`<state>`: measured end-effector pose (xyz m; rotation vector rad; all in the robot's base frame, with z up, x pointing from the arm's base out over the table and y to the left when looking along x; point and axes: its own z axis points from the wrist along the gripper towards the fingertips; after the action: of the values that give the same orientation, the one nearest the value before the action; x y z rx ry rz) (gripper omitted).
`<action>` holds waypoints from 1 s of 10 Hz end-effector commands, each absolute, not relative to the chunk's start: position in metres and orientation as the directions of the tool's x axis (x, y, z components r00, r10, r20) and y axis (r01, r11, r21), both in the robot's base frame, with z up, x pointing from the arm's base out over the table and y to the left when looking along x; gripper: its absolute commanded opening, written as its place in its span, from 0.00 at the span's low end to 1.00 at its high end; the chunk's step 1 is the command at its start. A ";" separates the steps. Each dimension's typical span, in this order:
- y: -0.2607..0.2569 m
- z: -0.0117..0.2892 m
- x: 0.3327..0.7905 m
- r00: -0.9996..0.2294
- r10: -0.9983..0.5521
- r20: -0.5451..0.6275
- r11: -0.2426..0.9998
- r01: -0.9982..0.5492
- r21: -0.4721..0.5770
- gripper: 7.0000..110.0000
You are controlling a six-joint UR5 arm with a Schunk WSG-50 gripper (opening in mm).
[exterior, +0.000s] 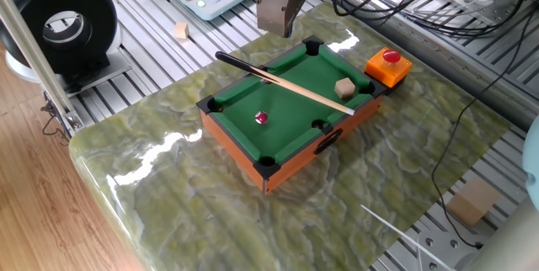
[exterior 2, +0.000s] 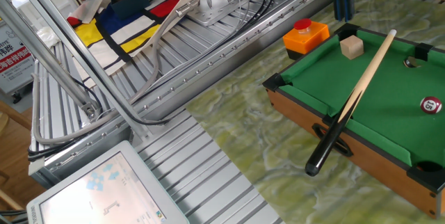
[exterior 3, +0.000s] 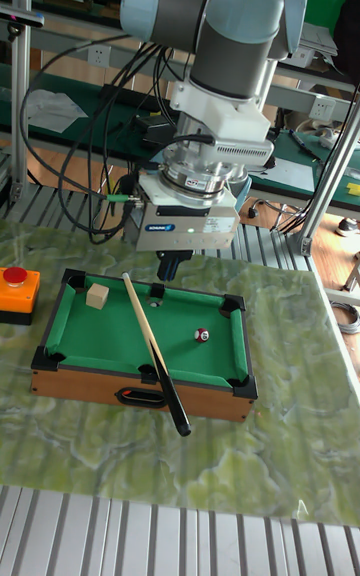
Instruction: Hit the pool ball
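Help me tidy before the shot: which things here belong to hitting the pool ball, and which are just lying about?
Belong: pool ball, cue, mini pool table, gripper.
Lying about: tan cube, orange button box, small block.

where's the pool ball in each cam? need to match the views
One fixed view: pool ball on the green felt, toward the table's near-left end.
The other fixed view: at the far right edge, right of the cue stick.
Tall fixed view: right part of the felt, right of the cue.
Shared landmark: the tan cube at the opposite end of the mini pool table.
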<state>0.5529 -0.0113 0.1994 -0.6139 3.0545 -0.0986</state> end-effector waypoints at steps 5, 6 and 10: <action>-0.006 0.200 0.555 -0.986 -0.160 -0.038 0.987 -0.158 -0.041 0.00; -0.002 0.200 0.556 -0.991 -0.124 -0.045 0.992 -0.123 -0.025 0.00; 0.001 0.200 0.556 -0.998 -0.035 -0.050 0.999 -0.035 -0.007 0.00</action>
<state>0.5553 -0.0036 0.1992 -0.1267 3.0936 -0.0439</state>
